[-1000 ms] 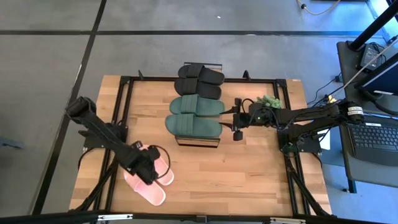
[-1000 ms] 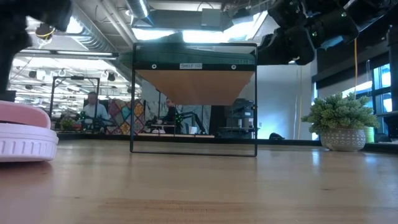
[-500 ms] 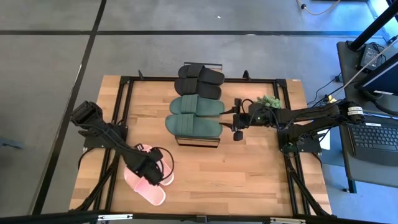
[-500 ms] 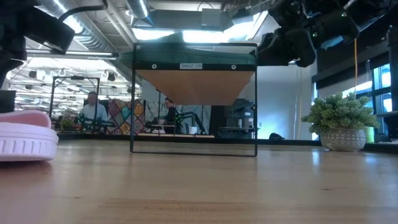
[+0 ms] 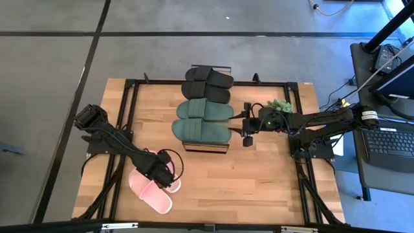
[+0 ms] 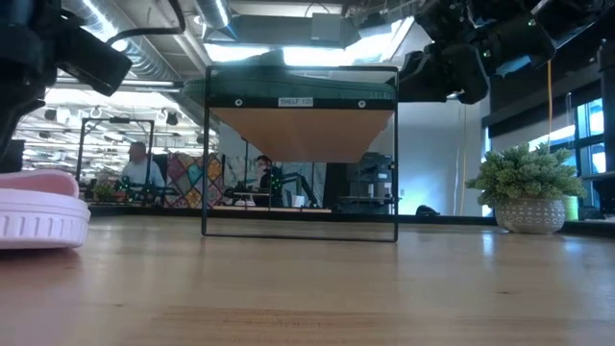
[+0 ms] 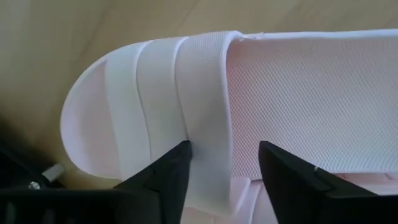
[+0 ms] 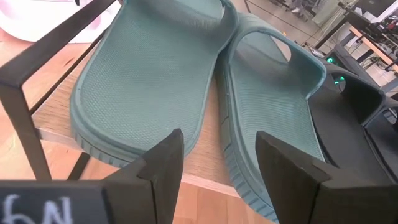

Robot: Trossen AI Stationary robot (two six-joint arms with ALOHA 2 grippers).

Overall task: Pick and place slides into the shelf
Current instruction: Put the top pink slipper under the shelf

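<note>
Two pale pink slides [image 5: 152, 194] lie soles down on the table's near-left part; one also shows in the low view [image 6: 38, 216]. My left gripper [image 5: 162, 173] is open just above one pink slide [image 7: 298, 93], at its strap. The shelf [image 5: 206, 147] stands mid-table. A dark green pair [image 5: 204, 120] lies sole-down on its board, and a black pair [image 5: 207, 81] lies on the same board's farther end. My right gripper [image 5: 246, 133] hovers open beside the shelf's right side, facing the green slides [image 8: 149, 81]. My left gripper comes at the pink slide from above, pointing down. One finger [image 7: 177, 168] stands over the strap's top [image 7: 205, 93], the other [image 7: 283, 171] over the footbed behind the strap's edge. Whether either finger touches the slide, I cannot tell.
A small potted plant [image 5: 279, 103] stands on the table's right side behind my right arm. The black table frame [image 5: 129, 84] runs round the wooden top. A laptop [image 5: 388, 139] sits on a stand beyond the right edge. People sit in the room far behind.
My left arm has lowered, and its gripper has moved down, closer onto the pink slides. The slides and my right arm have stayed put.
</note>
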